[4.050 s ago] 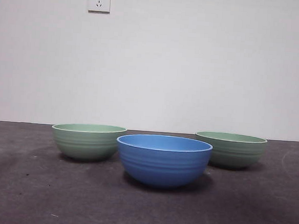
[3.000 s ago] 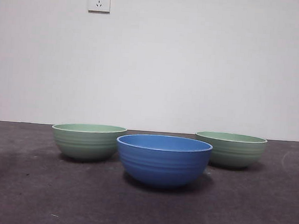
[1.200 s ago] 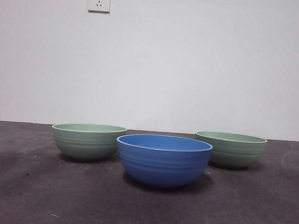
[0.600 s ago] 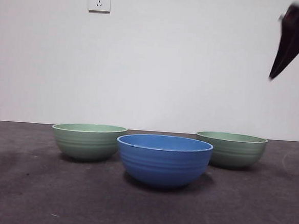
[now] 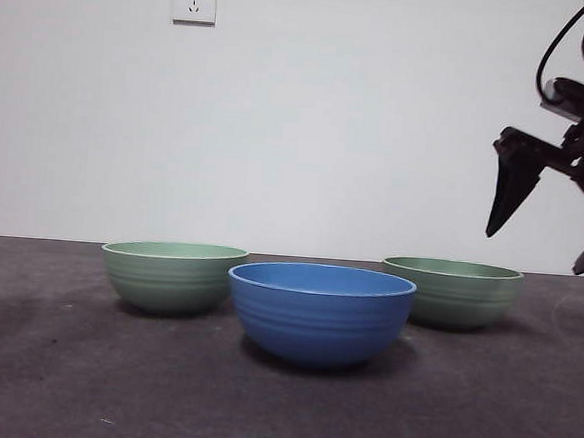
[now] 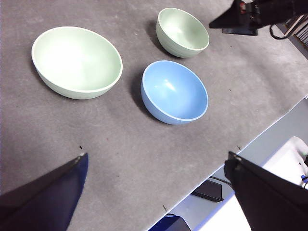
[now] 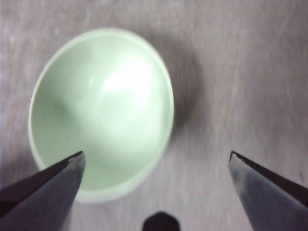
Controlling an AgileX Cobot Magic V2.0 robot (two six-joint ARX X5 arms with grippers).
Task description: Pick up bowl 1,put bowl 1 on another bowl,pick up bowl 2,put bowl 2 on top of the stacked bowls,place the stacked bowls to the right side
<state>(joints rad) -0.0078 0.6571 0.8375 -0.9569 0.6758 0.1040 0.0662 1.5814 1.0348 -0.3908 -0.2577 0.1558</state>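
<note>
Here the right gripper (image 5: 547, 232), jaws spread wide and empty, hangs just above the green bowl (image 5: 451, 291) beside the blue bowl (image 5: 319, 314).

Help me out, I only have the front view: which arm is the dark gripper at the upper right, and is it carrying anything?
Observer: It is the right gripper. Its wrist camera shows its fingers open with nothing between them.
Operator: What is under it?
Observer: That camera looks down into the pale green bowl, which sits off toward one finger rather than centred between the two.
Operator: And the other arm?
Observer: The left gripper hangs high with its fingers open; its camera takes in all three bowls from above.
Operator: Anything inside the bowls?
Observer: No. From above, the blue bowl and both green ones are empty.
</note>
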